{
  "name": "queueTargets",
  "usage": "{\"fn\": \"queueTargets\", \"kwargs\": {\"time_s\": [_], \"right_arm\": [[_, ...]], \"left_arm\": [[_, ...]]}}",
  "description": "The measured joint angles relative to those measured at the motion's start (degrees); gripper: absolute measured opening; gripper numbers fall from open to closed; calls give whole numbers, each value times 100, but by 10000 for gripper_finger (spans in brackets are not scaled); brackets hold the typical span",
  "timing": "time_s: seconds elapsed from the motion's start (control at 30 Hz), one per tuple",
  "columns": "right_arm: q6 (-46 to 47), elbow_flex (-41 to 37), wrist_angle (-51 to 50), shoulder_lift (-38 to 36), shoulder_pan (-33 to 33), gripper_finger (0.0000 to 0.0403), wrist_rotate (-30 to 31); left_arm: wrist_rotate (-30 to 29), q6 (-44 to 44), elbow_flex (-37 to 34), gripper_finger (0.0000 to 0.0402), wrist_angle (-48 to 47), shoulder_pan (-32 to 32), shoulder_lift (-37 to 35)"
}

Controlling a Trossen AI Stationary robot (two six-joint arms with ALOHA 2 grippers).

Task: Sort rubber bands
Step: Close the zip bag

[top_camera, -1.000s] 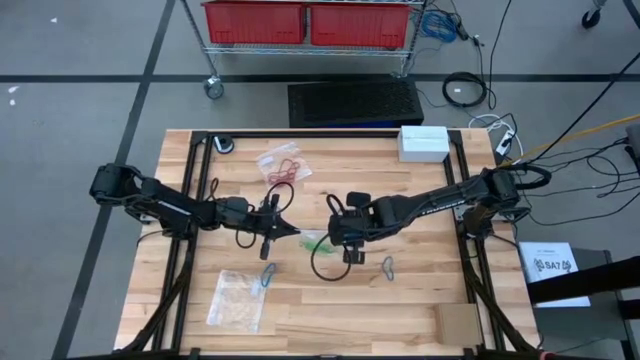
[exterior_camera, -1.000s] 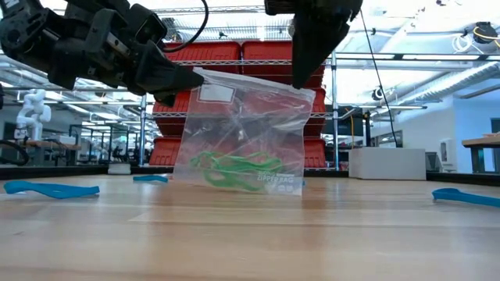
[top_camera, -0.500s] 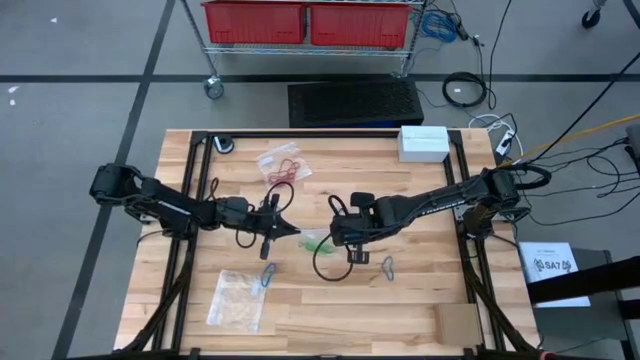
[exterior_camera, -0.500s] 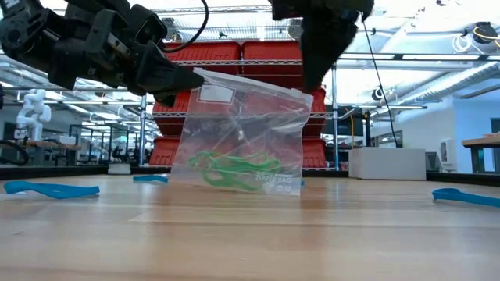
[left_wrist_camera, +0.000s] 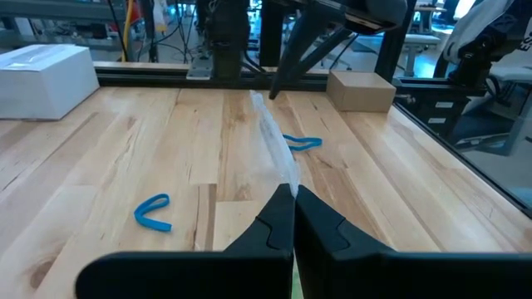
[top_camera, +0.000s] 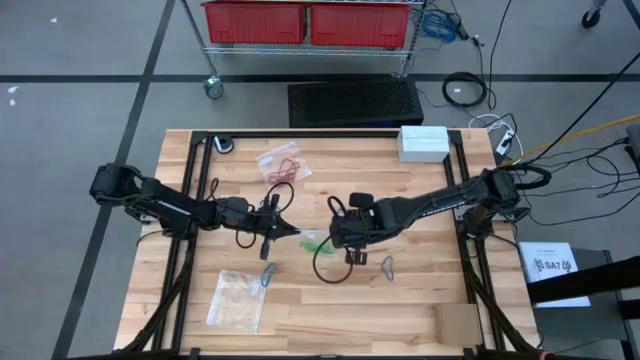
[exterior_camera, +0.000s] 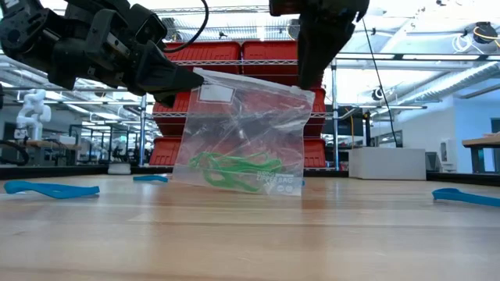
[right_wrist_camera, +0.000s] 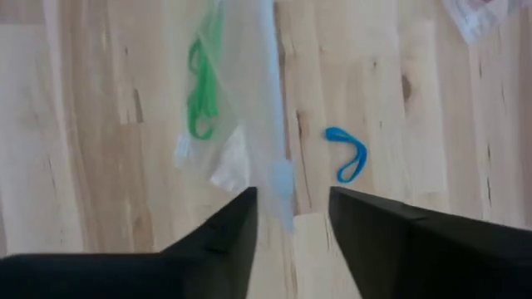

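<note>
A clear zip bag (exterior_camera: 242, 133) with several green rubber bands (exterior_camera: 230, 168) inside stands at the table's middle (top_camera: 315, 241), its bottom edge on the wood. My left gripper (exterior_camera: 187, 80) is shut on the bag's top left corner. My right gripper (exterior_camera: 305, 82) is open at the top right corner, its fingers on either side of the bag's top edge (right_wrist_camera: 278, 178). Loose blue bands lie on the table near the bag (top_camera: 268, 275) (top_camera: 388, 266). My left gripper pinches the bag's top corner (left_wrist_camera: 287, 170) between its two fingers, coming level from the table's left. The bag hangs below the corner, and its bottom (exterior_camera: 234, 190) rests on the table. My right gripper: I cannot tell whether its fingers (right_wrist_camera: 229, 228) touch the bag's edge.
A clear bag with red bands (top_camera: 283, 165) lies at the far middle. Another clear bag (top_camera: 235, 298) lies at the near left. A white box (top_camera: 423, 142) stands at the far right and a cardboard piece (top_camera: 458, 322) lies at the near right. A black cable (top_camera: 325, 268) loops under my right arm.
My right gripper has shifted a little toward the table's right edge along the bag's top and then partly back. The bag's top right corner has swayed slightly with it. My left gripper has kept its hold.
</note>
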Motion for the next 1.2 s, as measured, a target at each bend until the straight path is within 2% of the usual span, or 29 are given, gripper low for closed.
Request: {"fn": "queueTargets", "kwargs": {"time_s": [0.13, 0.27, 0.4, 0.73, 1.2], "right_arm": [[-44, 0, 134, 0, -109, 172, -31], [-171, 0, 193, 0, -206, 176, -115], [-351, 0, 465, 0, -274, 144, -480], [-470, 0, 490, 0, -274, 10, -781], [-147, -2, 77, 0, -261, 28, -623]], "left_arm": [[2, 2, 0, 2, 0, 0, 0], [2, 2, 0, 2, 0, 0, 0], [2, 0, 0, 2, 0, 0, 0], [4, 2, 0, 2, -19, 0, 0], [4, 2, 0, 2, -42, 0, 2]]}}
